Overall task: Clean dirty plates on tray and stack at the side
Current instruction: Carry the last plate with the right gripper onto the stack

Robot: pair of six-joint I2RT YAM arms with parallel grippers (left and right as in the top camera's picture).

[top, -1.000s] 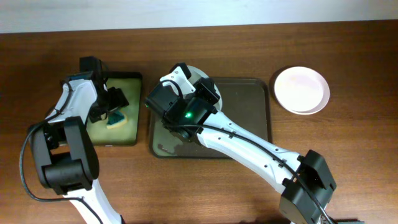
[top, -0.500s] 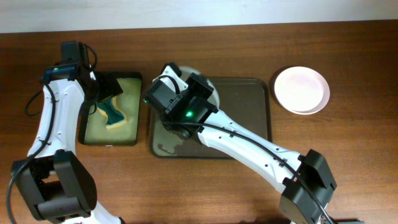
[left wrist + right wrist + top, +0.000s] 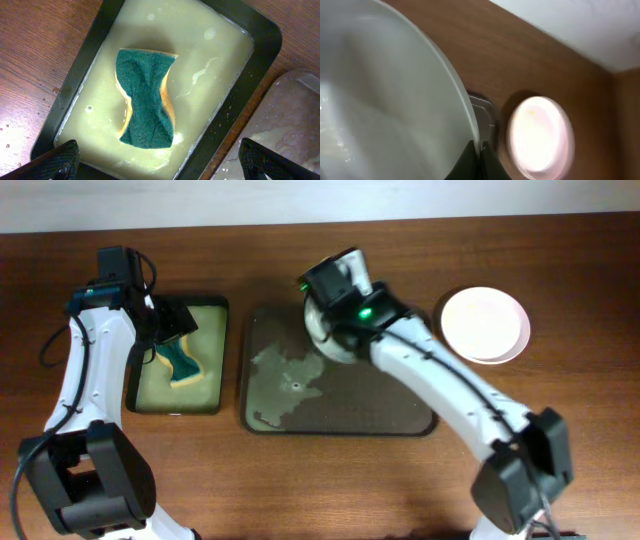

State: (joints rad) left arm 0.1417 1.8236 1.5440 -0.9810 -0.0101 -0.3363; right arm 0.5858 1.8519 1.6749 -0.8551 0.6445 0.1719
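the right pincer (image 3: 479, 156) is clamping on the rim of a pale plate (image 3: 385, 100) and is holding it tilted in the air, above the 12 o'clock edge of the brown tray (image 3: 390, 400). the right wrist view is blurry, so i cannot tell if any yellow smear is remaining on this plate. a white plate (image 3: 485, 325) is lying on the table (image 3: 594, 425) at about 2 o'clock from the tray, almost touching it, and it is looking clean. no plate is lying in the tray now, only a wet patch toward its 9 o'clock side. the left pincer (image 3: 160, 161) is hanging with its fingers wide apart over the sponge (image 3: 145, 100), which is resting in the yellowish water of the small black tray (image 3: 260, 60). i am judging the task as well advanced: one plate is standing at the side and the held one needs stacking on it. i am seeing only these two plates.
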